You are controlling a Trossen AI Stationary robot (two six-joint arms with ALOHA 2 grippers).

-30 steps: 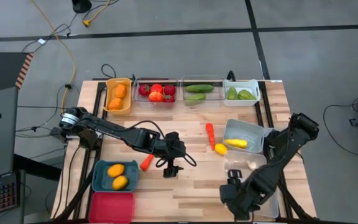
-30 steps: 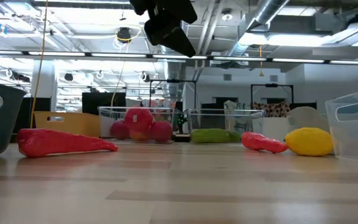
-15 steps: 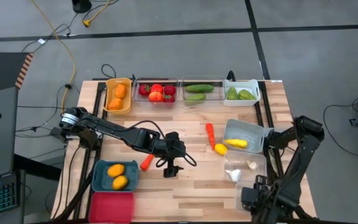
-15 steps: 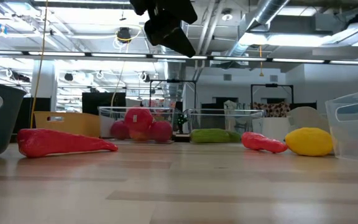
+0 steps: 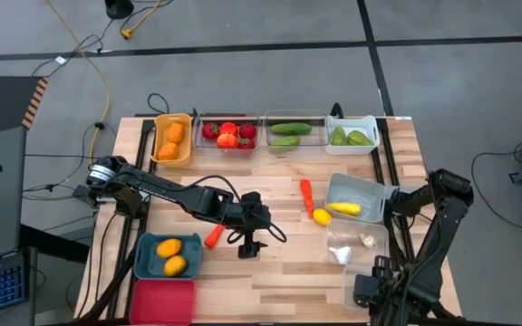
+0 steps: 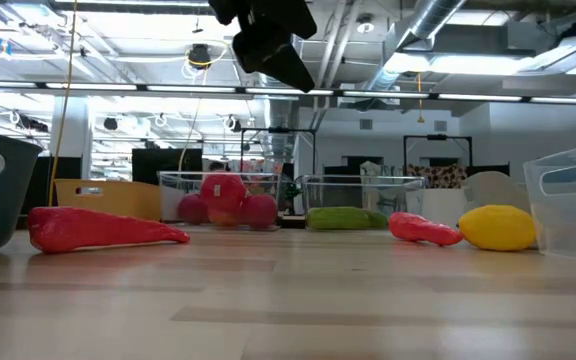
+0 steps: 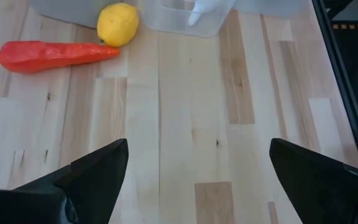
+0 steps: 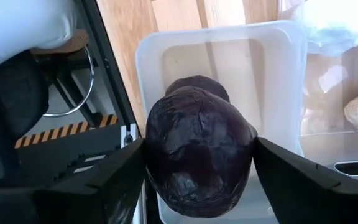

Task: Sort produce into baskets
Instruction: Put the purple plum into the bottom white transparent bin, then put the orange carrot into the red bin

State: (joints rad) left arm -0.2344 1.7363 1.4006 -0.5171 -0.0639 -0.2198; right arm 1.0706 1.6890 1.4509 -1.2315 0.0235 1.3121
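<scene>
My left gripper (image 5: 250, 241) hangs open and empty above the table's middle; the low view shows it from below (image 6: 268, 40). A red pepper (image 5: 214, 235) lies just left of it. A second red pepper (image 5: 307, 194) and a yellow lemon (image 5: 321, 215) lie to its right, and both show in the left wrist view (image 7: 55, 55) (image 7: 118, 23). My right gripper (image 8: 199, 163) is at the near right corner (image 5: 368, 292), opening around a dark purple vegetable (image 8: 197, 149) over a clear bin (image 8: 216, 34). Another purple piece (image 8: 197, 84) lies in that bin. My right gripper has the dark purple vegetable between its two fingers, one on each of its sides (image 8: 157, 155). The fingers point down from above. The vegetable is lifted clear, over the bin and the purple piece in it.
Along the far edge stand an orange-yellow bin (image 5: 171, 139), a clear bin of red fruit (image 5: 229, 134), a clear bin of cucumbers (image 5: 290, 132) and a white bin of green pieces (image 5: 352, 135). A teal bin (image 5: 167, 255) and a red bin (image 5: 162, 301) stand near left. Two clear bins (image 5: 356, 197) (image 5: 355, 243) stand right.
My right gripper has gone toward the table's near right corner, off the clear bin with the white pieces, and has stayed there for the last half second.
</scene>
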